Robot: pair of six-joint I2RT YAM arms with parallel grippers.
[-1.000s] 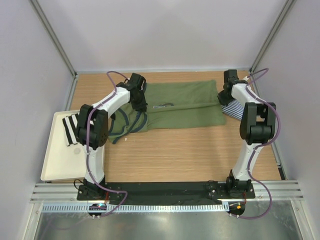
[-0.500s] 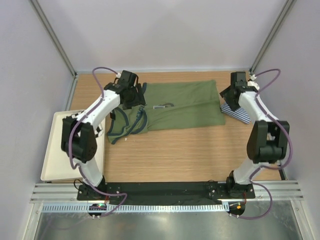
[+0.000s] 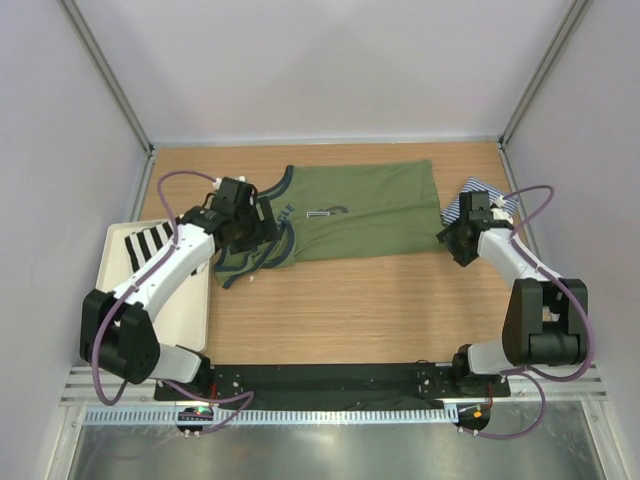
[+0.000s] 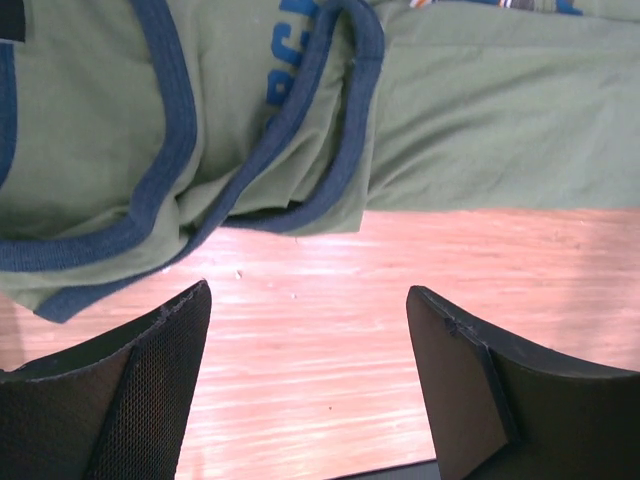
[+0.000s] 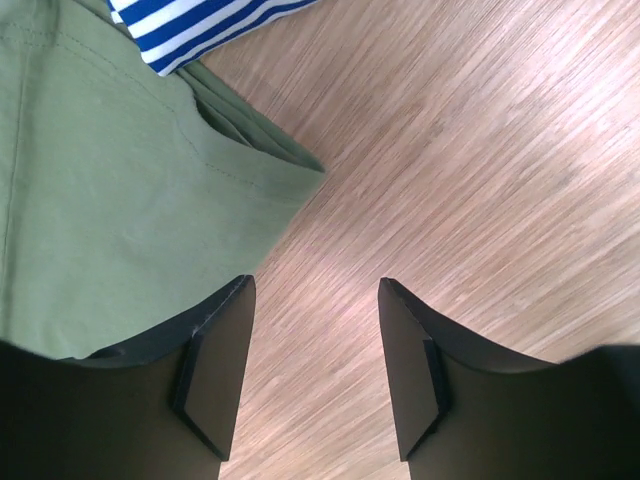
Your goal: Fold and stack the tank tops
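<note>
**Olive green tank top** (image 3: 355, 210): lies flat on the far half of the table (image 3: 380, 300), long axis left to right. The navy-trimmed strap end with its chest lettering is bunched at the left, and the hem end is at the right.

**Striped tank top** (image 5: 190, 25): navy and white, folded flat at the far right, touching the olive hem corner. Which cloth overlaps the other cannot be told.

**Left gripper** (image 4: 305, 300): fingers apart and holding nothing, over bare wood. The strap end lies just beyond the fingertips, and this arm is the nearer to it.

**Right gripper** (image 5: 315, 285): fingers apart and empty, just beside the olive hem corner, which runs away to the fingers' left. This arm is the nearer to the hem.

**Judgement:** each arm faces its own end of the long axis, which suits an end-to-end fold. The striped cloth crowds the hem-side pinch.

**White tray** (image 3: 110, 330): at the table's left edge, holding a black-and-white striped item (image 3: 150, 240), well apart from the hem.
</note>
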